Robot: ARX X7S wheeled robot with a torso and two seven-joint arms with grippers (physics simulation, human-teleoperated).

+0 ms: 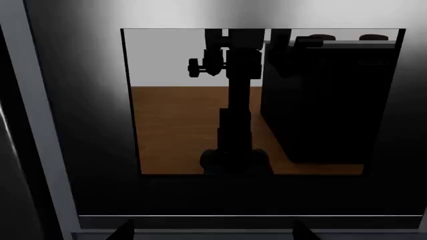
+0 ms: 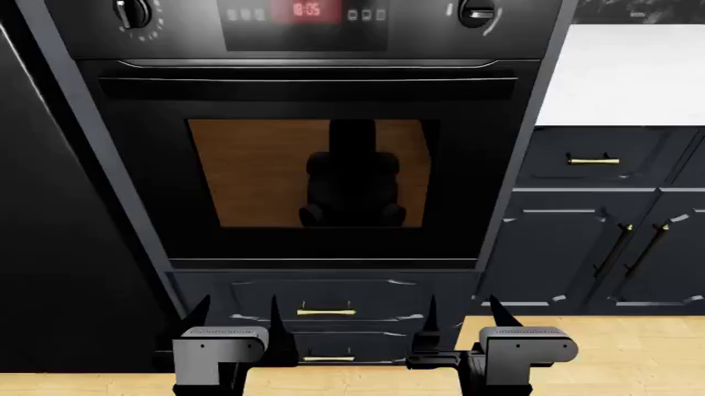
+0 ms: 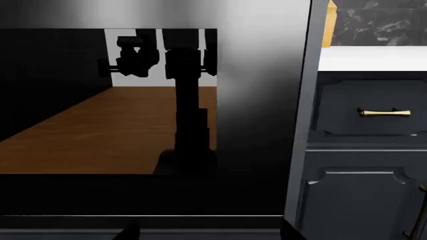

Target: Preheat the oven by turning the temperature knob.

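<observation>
Overall light: dim, even simulator render, no noise or blur.
Glare: soft pale sheen across the oven (image 1: 80,125) front above its window, ahead of each claw.
Reflection: glass window (image 2: 309,173) mirrors a brown floor and the robot's dark silhouette.
Brightest: white worktop (image 3: 373,57), beside the right claw (image 2: 457,318).
Focus: sharp throughout.

— What sits to the right?

— Dark-blue cabinets (image 2: 617,239) with raised panels. A top drawer (image 2: 600,161) carries a short brass handle (image 2: 593,160) lying level, and two doors below it have upright brass pulls (image 2: 633,247) near their meeting edge.

— Above those?

— A white worktop (image 2: 628,74), its front edge just over the drawer. A dark marbled wall (image 3: 380,22) rises behind it.

— And low down?

— Two narrow drawers (image 2: 325,318), each with a small brass handle (image 2: 326,312), and a light wooden floor (image 2: 617,351) along the bottom.
</observation>
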